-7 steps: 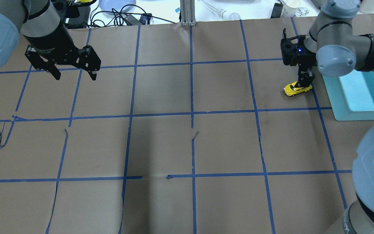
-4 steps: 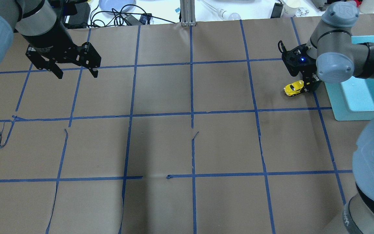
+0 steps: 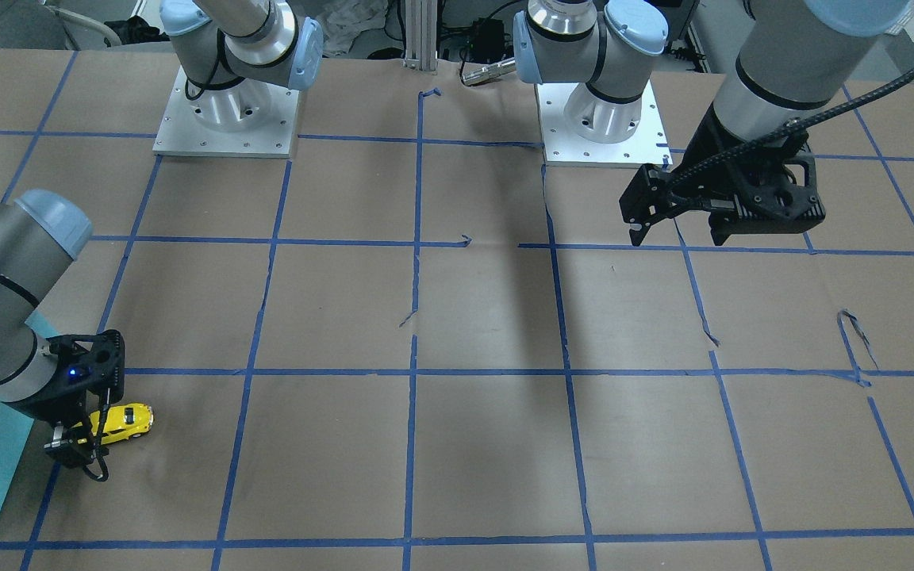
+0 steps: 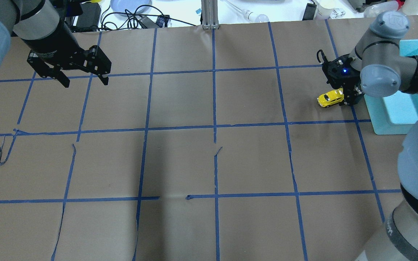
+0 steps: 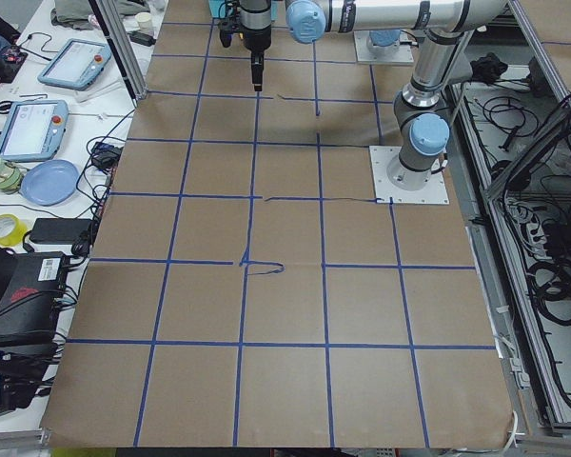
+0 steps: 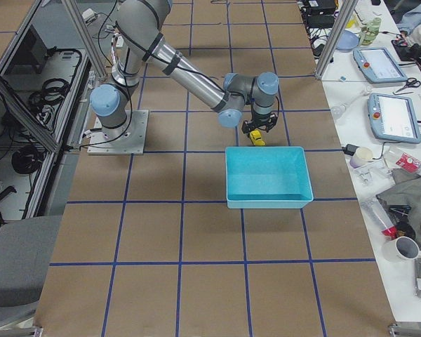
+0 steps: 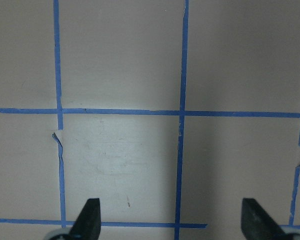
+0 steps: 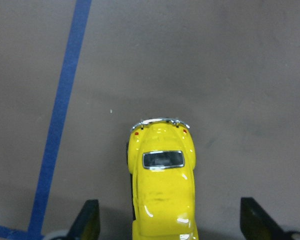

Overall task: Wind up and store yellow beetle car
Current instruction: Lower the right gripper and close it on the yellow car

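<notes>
In the upper left of the overhead view the left gripper [image 4: 85,83] hangs above the brown paper [image 4: 180,108] with its fingers spread wide, holding nothing and well apart from the work. Towards the upper right, the yellow beetle car [image 4: 329,98] stands on its wheels on the paper, near the teal bin [image 4: 375,119] at the right edge. The right gripper [image 4: 349,99] is down over the car's right-hand end. Its wrist view shows the fingers [image 8: 89,222] apart on either side of the body, neither touching it. The step in hand looks like the grasp before winding. Next the fingers likely need to close squarely on the car's flanks, keeping the wheels on the paper so it can be drawn back, then carried to the bin
</notes>
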